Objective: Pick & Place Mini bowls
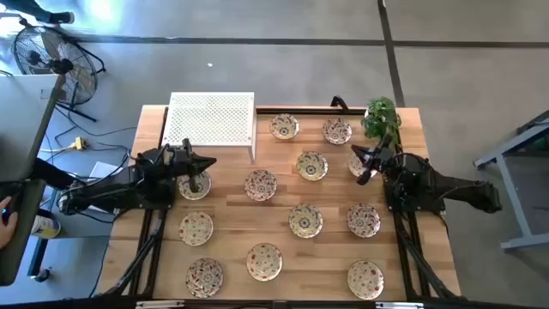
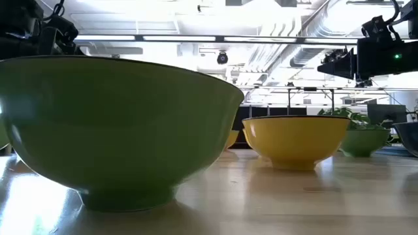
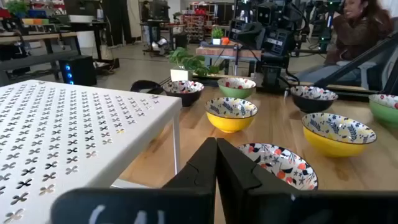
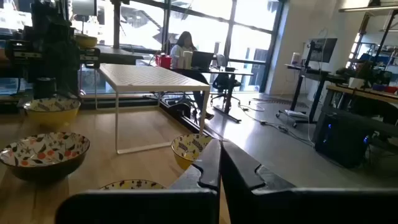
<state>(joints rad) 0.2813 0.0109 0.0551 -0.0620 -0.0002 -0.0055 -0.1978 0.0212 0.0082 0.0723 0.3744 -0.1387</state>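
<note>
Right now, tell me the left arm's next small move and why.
Probably open the left gripper and lower it onto the mini bowl beside it. Its fingers are shut and hold nothing, the bowl lies on the table just off the white rack, and the right gripper is also shut and empty.

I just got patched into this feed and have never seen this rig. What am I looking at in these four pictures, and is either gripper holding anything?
Two dark robot arms work at a wooden table. One picture looks straight down, one sits at table height among the bowls, and one camera rides on each wrist. The left gripper is beside the white perforated rack; the right gripper is near the small green plant. Both are shut and hold nothing. About a dozen mini bowls with floral insides lie spread across the table. A person sits beyond it.
</note>
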